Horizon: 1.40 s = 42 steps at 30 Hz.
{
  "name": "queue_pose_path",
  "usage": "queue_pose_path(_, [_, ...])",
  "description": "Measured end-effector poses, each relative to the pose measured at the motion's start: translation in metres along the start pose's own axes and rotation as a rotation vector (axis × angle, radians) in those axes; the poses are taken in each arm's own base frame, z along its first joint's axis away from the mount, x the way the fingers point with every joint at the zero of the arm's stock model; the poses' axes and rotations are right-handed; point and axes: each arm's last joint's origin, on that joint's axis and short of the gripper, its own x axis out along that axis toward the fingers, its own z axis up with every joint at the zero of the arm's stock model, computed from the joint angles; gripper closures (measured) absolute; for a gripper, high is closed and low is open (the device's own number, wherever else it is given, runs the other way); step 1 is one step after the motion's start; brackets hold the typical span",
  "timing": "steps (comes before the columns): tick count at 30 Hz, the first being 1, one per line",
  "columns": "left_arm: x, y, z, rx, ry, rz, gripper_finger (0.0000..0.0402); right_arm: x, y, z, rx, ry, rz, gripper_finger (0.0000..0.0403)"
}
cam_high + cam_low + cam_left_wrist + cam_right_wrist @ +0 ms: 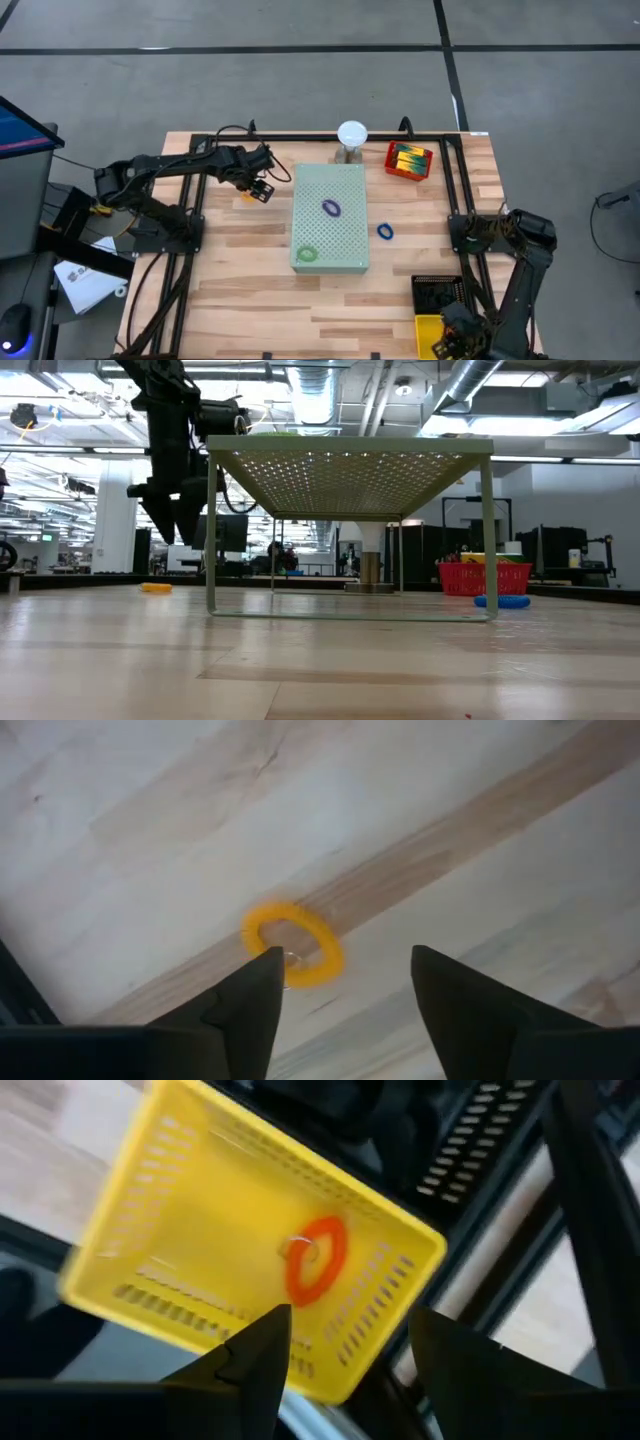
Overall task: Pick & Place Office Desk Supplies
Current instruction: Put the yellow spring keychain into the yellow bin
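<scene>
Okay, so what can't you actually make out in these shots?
- Right tool: cut off by the bottom edge in the high view.
- Red basket: its contents are too small to name from above; in the low view its wall hides them.
- Black bin: contents too dark.
- Orange loop in the yellow basket: motion-blurred in the right wrist view.

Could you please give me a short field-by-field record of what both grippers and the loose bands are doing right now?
left gripper: open, above the yellow band on the table
right gripper: open, over the yellow bin
orange band: lying in the yellow bin
purple band: on the green board
green band: on the green board
blue band: on the table, right of the board
</scene>
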Motion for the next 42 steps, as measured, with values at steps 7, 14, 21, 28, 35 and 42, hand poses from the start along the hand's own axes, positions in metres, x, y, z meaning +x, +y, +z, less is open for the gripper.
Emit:
queue_pose_path(7, [0.023,-0.002,-0.006,0.014,0.059,0.002,0.0162,-0.015,0.008,0.003,0.015,-0.001,0.081,0.0204])
queue_pose_path(14, [0.057,0.004,-0.025,-0.006,0.101,-0.010,0.0187,-0.031,0.017,0.011,0.043,-0.001,0.149,0.0205])
queue_pose_path(21, [0.070,0.006,-0.034,-0.020,0.052,-0.038,0.0228,-0.047,0.024,0.022,0.080,-0.021,0.212,0.0205])
queue_pose_path(28, [0.072,0.006,-0.035,-0.019,0.024,-0.038,0.0309,-0.059,0.029,0.036,0.098,-0.060,0.240,0.0205])
queue_pose_path(35, [0.073,0.006,-0.035,0.014,0.014,-0.030,0.0386,-0.069,0.034,0.046,0.131,-0.114,0.307,0.0205])
queue_pose_path(42, [0.056,0.005,-0.041,0.051,0.031,-0.160,0.0394,-0.082,0.037,0.053,0.163,-0.202,0.405,0.0205])
